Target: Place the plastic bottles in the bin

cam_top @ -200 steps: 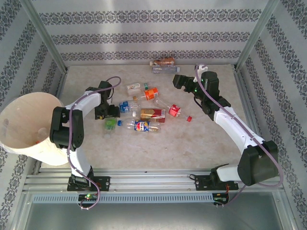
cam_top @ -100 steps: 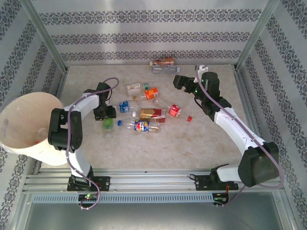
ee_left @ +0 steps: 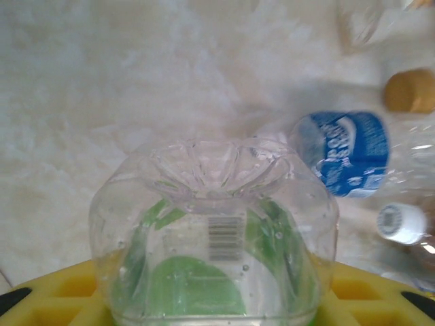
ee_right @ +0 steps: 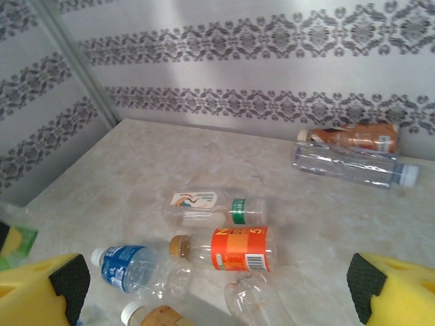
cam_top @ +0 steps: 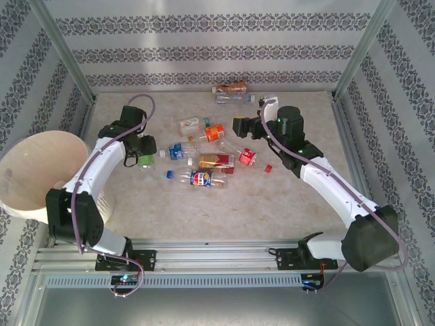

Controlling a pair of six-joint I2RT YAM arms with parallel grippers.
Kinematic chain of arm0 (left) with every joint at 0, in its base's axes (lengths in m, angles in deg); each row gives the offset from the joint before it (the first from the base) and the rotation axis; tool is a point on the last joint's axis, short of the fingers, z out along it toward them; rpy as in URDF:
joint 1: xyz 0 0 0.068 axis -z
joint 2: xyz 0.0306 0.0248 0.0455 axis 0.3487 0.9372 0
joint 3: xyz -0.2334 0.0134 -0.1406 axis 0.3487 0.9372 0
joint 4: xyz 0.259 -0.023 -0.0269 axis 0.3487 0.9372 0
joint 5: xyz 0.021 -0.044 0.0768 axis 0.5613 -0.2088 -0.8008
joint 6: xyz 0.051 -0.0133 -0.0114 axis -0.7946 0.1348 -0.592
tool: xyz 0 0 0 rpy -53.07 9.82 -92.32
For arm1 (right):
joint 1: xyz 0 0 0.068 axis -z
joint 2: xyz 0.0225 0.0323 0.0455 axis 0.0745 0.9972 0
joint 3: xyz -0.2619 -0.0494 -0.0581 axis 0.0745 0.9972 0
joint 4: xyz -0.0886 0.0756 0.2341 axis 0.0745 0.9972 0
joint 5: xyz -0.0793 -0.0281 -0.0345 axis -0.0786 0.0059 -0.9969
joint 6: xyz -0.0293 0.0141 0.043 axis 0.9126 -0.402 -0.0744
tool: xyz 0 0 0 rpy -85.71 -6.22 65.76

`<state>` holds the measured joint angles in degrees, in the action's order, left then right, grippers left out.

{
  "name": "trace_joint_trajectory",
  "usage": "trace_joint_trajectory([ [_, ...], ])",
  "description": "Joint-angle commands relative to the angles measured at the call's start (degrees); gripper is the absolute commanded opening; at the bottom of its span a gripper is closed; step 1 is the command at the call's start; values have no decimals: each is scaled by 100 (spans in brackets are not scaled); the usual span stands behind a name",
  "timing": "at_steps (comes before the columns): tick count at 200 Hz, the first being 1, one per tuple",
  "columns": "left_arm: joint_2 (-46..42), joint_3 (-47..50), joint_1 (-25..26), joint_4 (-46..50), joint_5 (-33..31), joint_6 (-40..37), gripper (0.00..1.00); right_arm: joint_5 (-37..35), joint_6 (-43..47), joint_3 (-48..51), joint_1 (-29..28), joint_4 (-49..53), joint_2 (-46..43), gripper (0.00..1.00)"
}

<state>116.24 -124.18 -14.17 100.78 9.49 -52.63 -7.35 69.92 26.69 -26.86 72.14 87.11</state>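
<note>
the bin, a large cream-white tub, stands at the near left corner beside the table, mouth open upward. the left gripper is over the table's left part, near the bin's rim, clenched on a green-label bottle; the bottle's ribbed base faces outward between the yellow pads. the right gripper is released and empty, jaws wide apart, above the table's centre-far area. the other bottles lie on their sides on the table, apart from the bin:
- a mid-table cluster: a blue-label bottle, an orange-label bottle, a white-label bottle, a brown-label bottle, a red-label bottle and a blue-logo bottle
- two by the far wall: an orange-brown bottle just beside a clear bottle
- a blue cap on the blue-logo bottle
</note>
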Motion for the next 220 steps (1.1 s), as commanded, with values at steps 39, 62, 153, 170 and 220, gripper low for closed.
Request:
trace_joint_trajectory([
  [39, -831, -787, -53, -326, 796, -155, 48, 67, 390, -393, -149, -293, 275, 98],
  [62, -979, -1280, -54, -71, 394, -275, 48, -10, 350, -520, -165, -373, 374, 98],
  [153, -1852, -2438, -55, 369, -1717, -852, 48, -59, 284, -687, -192, -461, 699, 98],
  [170, -1763, -2704, -62, 507, -2401, -1001, 47, -33, 274, -726, -193, -456, 749, 98],
  [220, -1720, -2905, -387, 833, -4278, -1047, 48, -32, 249, -746, -198, -456, 795, 98],
])
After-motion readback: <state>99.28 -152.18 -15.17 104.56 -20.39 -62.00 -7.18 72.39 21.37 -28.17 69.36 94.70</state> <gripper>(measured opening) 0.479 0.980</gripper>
